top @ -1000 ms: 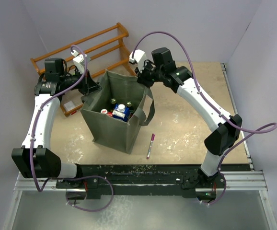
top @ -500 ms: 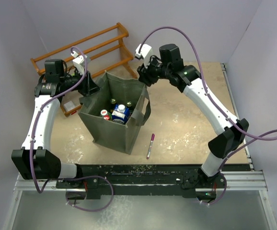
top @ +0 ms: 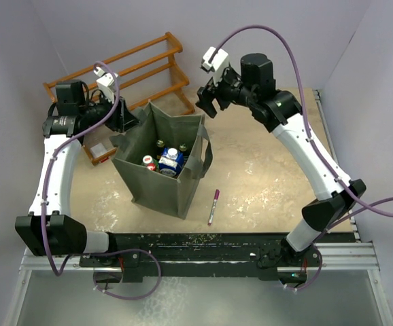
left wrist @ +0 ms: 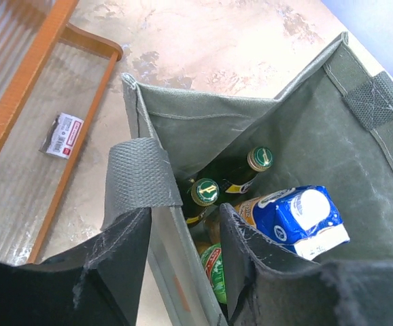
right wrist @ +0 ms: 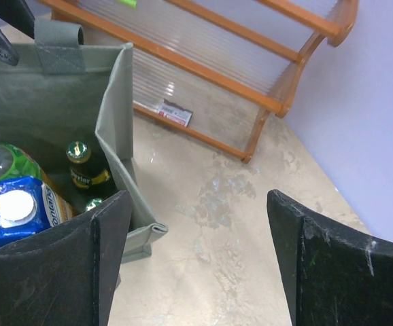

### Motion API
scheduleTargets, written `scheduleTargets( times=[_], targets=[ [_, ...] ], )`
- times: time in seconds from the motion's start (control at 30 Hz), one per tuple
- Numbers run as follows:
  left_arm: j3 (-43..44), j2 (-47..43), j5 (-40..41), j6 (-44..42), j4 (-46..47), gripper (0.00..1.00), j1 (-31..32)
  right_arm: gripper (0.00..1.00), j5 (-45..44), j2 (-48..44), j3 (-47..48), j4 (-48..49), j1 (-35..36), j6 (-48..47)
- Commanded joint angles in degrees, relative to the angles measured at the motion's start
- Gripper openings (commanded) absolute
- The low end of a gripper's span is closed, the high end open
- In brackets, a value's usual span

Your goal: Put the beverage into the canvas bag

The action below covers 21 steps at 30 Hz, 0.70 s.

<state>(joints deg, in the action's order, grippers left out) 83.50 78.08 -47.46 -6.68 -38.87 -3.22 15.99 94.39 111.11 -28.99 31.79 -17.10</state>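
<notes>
Canvas bag (top: 157, 183) stands on the worktop (top: 264, 176) with bottles (left wrist: 260, 159) and a blue carton (top: 172, 159) inside; loading looks done. Right gripper (top: 207, 102) hangs spread, empty, beside it. Left gripper (left wrist: 184, 217) straddles its rim; whether clamped, I cannot tell.

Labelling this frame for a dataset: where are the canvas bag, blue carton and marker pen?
canvas bag (top: 157, 189), top view, near outer wall.
blue carton (left wrist: 288, 221), left wrist view, blue top face.
marker pen (top: 213, 207), top view, middle of barrel.
</notes>
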Motion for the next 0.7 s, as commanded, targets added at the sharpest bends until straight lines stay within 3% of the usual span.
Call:
scheduleTargets(
  times=[0.0,0.2,0.33,0.43,0.47,0.5,0.67],
  targets=[
    [4.03,-2.45,1.09,-1.55,1.36,0.5,-0.97,0.83,-1.84,-4.22,3.0,4.14,-0.22,1.67],
    [8.2,-2.98,4.71,-4.55,0.12,0.6,-1.71,0.87,-11.63,-7.73,2.61,8.07,-0.98,3.1],
    [11.41,-3.15,7.92,-4.04,0.38,0.69,-3.03,0.89,-17.92,-9.63,2.51,10.72,-5.83,7.36],
    [13.37,-3.37,11.99,-2.34,1.38,0.86,-4.26,0.91,-21.85,-10.55,2.62,11.89,-9.75,10.01],
    [14.14,-3.38,13.49,-1.83,1.44,0.97,-4.78,0.91,-22.82,-10.85,2.54,12.08,-10.72,10.67],
    [14.87,-3.45,14.84,-1.33,1.57,1.0,-5.26,0.92,-23.55,-11.15,2.22,12.26,-11.6,11.23],
    [18.12,-3.68,22.11,-0.31,1.82,0.99,-6.13,1.0,-24.81,-13.56,-0.91,13.08,-14.29,13.04]
  ],
)
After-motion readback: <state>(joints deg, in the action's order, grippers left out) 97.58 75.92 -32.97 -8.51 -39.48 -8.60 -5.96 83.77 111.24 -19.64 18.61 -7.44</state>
